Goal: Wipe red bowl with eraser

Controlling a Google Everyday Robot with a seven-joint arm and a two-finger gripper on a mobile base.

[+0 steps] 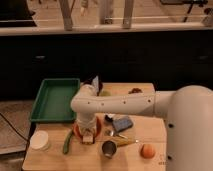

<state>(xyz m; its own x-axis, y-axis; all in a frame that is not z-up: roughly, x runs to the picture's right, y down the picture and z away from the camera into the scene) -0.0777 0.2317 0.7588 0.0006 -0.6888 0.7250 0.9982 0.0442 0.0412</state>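
Gripper (88, 132) down over red bowl (98, 131)
Eraser (88, 138) at gripper tip, by bowl's front rim; can't tell if grip is clenched or released; blue pad (122, 123) near bowl.

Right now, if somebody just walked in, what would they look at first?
The big white robot arm reaches in from the right across the wooden table, with its gripper down over the red bowl near the front left. A green tray sits behind at the table's left edge, and an orange fruit lies at the front right.
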